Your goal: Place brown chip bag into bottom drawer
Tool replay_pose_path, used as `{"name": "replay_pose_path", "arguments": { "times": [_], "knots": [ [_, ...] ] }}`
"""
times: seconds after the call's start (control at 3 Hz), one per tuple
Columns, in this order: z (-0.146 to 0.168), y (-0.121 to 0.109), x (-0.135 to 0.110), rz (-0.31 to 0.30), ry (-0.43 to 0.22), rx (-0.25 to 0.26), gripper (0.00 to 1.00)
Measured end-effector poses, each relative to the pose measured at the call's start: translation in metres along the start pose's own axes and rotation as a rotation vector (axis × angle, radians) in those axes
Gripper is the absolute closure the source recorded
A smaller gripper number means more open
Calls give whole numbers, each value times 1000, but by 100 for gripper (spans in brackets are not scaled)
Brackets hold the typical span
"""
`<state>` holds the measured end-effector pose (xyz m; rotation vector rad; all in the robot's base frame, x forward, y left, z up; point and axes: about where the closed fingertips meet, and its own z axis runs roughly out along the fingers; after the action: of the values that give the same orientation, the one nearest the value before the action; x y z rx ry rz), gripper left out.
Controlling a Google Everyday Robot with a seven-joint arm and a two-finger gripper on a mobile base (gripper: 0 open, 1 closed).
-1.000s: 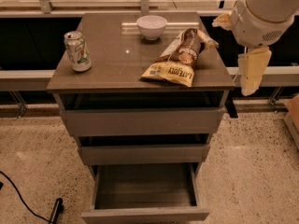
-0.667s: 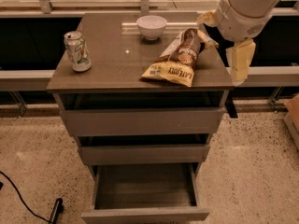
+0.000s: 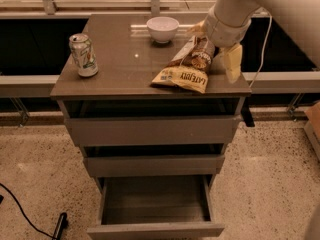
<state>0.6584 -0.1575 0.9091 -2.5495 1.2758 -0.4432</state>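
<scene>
Grey cabinet [image 3: 120,69] centre stage, and the bottom drawer [image 3: 155,200] stands pulled out, wide open at floor level. The white arm reaches in from the upper right, its gripper [image 3: 216,46] low over the countertop with pale fingers spread apart, straddling the dark top end of the brown chip bag [image 3: 187,73], which lies flat on the cabinet top. White bowl [image 3: 162,29] behind, soda can [image 3: 83,55] far left.

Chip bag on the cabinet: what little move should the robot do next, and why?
Probably ease the gripper down a little around the dark upper end of the brown chip bag. The gripper hovers open at that end, the bag lies loose on the cabinet top, and the bottom drawer already stands open.
</scene>
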Motion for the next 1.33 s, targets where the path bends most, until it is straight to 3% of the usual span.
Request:
{"name": "replay_pose_path", "arguments": {
  "times": [0.67,1.0,1.33],
  "knots": [
    [60,-23,-1,-94,-65,4,47],
    [64,-26,-10,-13,-169,13,70],
    [19,-30,-16,68,-240,44,94]
  ]
}}
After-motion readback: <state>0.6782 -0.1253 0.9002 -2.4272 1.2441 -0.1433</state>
